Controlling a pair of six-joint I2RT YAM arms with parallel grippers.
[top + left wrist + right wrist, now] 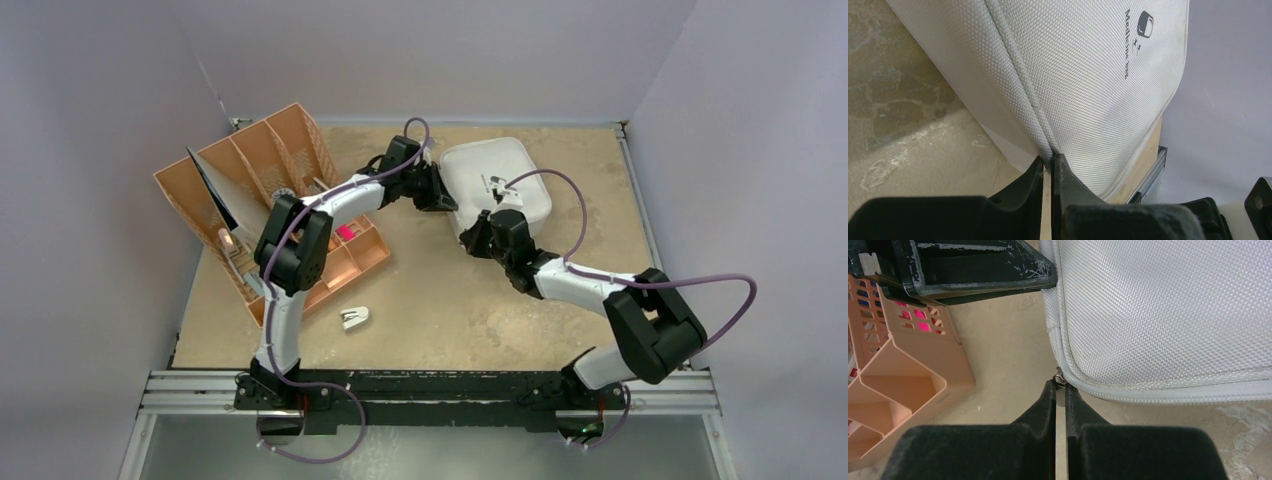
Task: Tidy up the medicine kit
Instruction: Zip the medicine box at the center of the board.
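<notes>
The medicine kit is a light grey zip case lying shut at the back of the table, with its dark logo on the lid. My left gripper is at the kit's left side, and its jaws are shut on the raised zip seam of the case. At the kit's near-left corner my right gripper is shut on the small metal zip pull. The kit fills the upper right of the right wrist view.
Tan-orange divided organiser trays stand left of the kit, close to the left arm, with a pink item inside; one tray is left of the right fingers. A small white object lies near the front. The table's metal rail runs behind the kit.
</notes>
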